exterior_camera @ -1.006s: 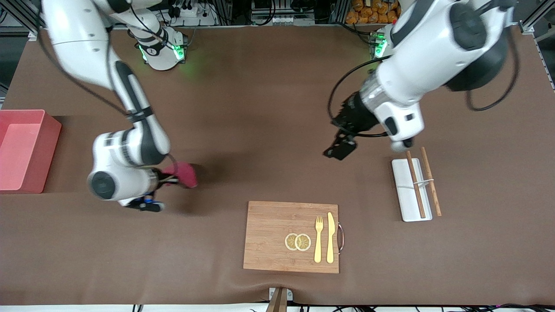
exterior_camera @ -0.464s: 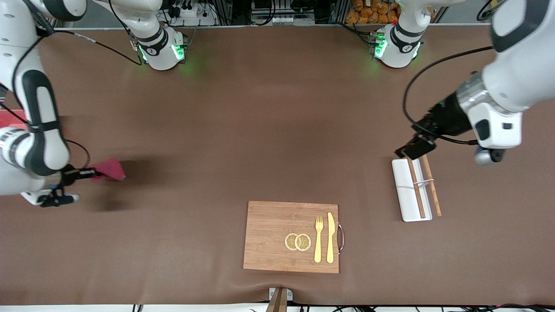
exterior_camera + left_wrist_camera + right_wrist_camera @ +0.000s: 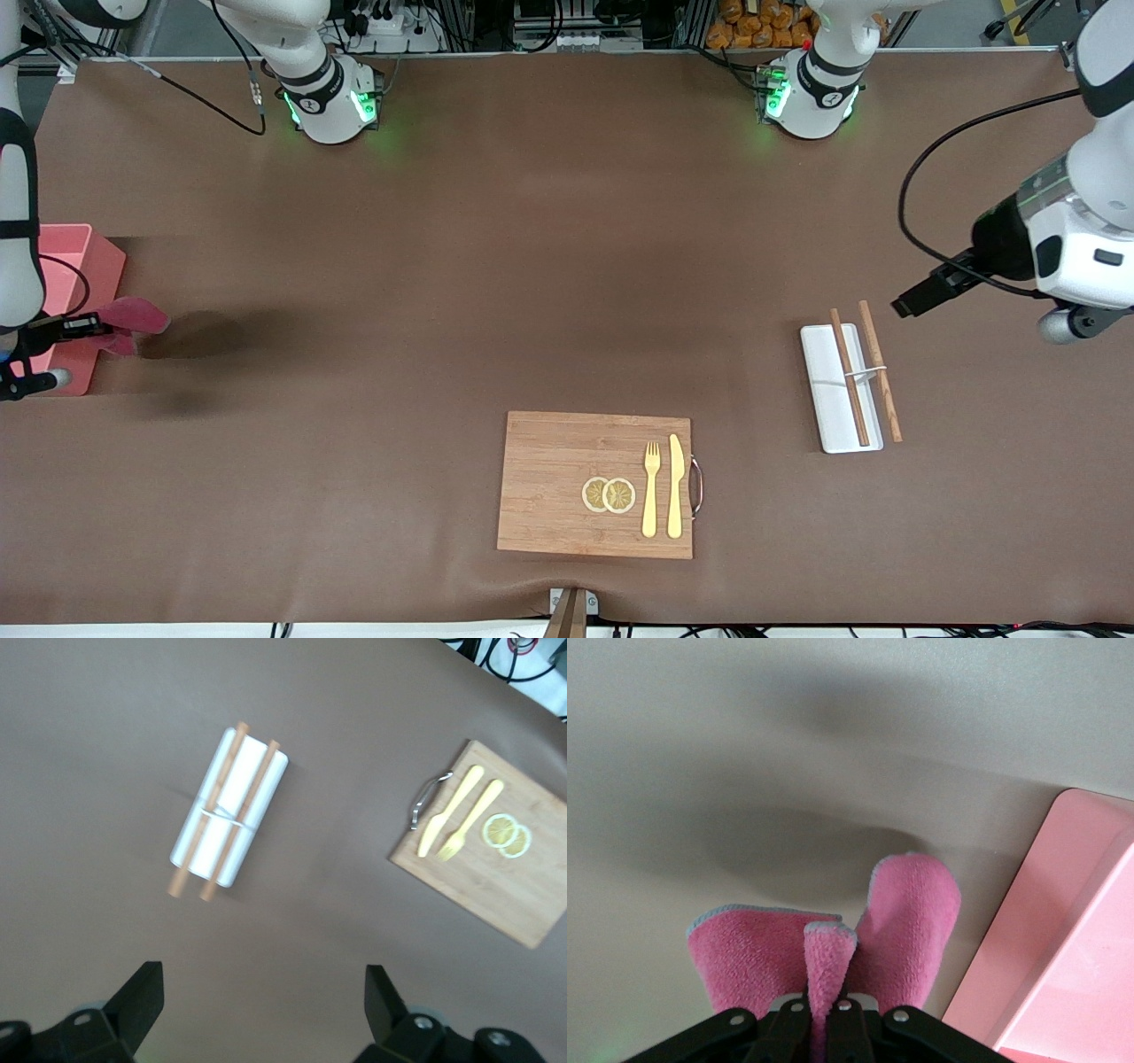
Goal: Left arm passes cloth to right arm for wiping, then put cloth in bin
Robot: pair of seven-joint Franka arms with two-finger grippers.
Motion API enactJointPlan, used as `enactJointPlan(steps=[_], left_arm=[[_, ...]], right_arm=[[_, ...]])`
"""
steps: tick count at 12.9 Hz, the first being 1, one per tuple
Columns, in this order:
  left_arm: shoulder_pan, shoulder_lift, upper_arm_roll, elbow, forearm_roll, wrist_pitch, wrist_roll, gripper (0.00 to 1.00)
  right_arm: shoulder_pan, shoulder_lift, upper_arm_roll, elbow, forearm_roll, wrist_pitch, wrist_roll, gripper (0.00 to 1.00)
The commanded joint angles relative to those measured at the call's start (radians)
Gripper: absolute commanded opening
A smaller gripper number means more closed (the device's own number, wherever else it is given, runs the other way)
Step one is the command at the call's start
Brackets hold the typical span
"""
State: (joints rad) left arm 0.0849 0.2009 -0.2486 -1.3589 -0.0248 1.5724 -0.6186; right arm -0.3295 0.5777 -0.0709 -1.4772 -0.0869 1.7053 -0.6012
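My right gripper [image 3: 99, 326] is shut on the crimson-magenta cloth [image 3: 135, 316] and holds it in the air just beside the outer wall of the pink bin [image 3: 78, 251], at the right arm's end of the table. In the right wrist view the cloth [image 3: 908, 920] hangs bunched from the shut gripper [image 3: 824, 1010], over brown table, with the bin's wall [image 3: 1050, 939] next to it. My left gripper [image 3: 914, 299] is open and empty, in the air over the table beside the white tray. Its fingers [image 3: 142, 997] stand wide apart in the left wrist view.
A narrow white tray [image 3: 840, 390] with two wooden chopsticks [image 3: 877, 372] lies toward the left arm's end. A wooden cutting board [image 3: 554, 483] with lemon slices, a fork and a knife lies near the front camera. The tray [image 3: 229, 806] and board [image 3: 509, 877] show in the left wrist view.
My right gripper has carried the cloth from mid-table to beside the bin. My left arm has drawn back toward its own end of the table, past the white tray.
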Motion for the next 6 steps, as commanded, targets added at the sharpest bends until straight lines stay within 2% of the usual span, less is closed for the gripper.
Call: enactJointPlan(steps=[1,3,6], left_arm=[[0.009,-0.072,0.038,-0.08,0.058,0.005,0.195,1.0],[-0.011,-0.096,0.06,-0.091,0.091,-0.015,0.319,1.0],[-0.017,-0.136,0.121,-0.124,0.091,-0.017,0.474,1.0]], right_arm=[[-0.013,0.024,0.028,-0.006,-0.024,0.033,-0.011,0.0],[0.027,0.051,0.033,-0.014,-0.007,0.034,-0.005,0.0],[0.137,0.063,0.033,-0.027,0.106,0.034,0.009,0.0]])
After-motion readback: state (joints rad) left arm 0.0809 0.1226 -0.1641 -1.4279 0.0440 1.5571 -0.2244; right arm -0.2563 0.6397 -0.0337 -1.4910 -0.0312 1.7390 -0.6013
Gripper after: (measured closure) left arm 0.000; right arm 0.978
